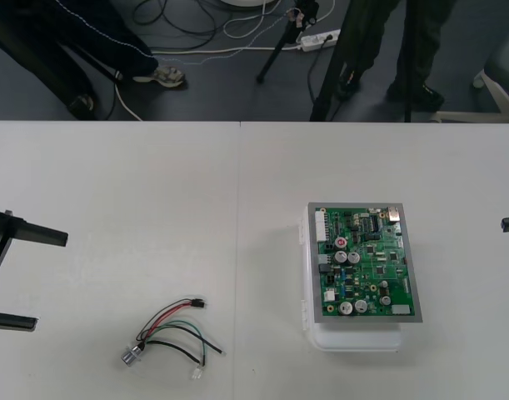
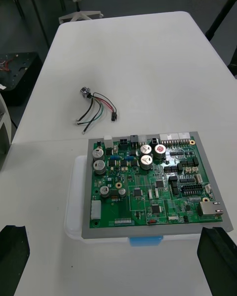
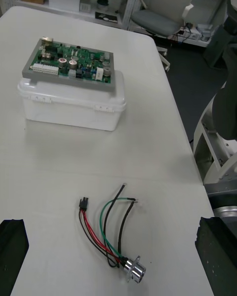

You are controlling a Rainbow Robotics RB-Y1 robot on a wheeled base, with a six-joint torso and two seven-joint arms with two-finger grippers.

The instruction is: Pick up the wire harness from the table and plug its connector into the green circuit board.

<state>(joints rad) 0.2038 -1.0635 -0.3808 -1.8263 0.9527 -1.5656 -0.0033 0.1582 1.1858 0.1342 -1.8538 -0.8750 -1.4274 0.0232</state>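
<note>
We found the wire harness [image 1: 172,332] lying loose on the desk [image 1: 154,183], near the L hand [image 1: 51,280], well apart from the green board [image 1: 364,262]. L hand & R hand [image 2: 116,232] both stood wide open w/ nothing held.

I count one circuit board [image 1: 364,262], one white base [image 1: 354,337], one wire harness [image 1: 175,329], one plug [image 1: 202,303], one socket [image 1: 132,356], and two tools: left tool [image 1: 47,281], right tool [image 2: 114,229].

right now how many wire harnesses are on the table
1. The wire harness lies loose on the table, left of the green circuit board, not plugged in. Nothing seems hidden.
</note>
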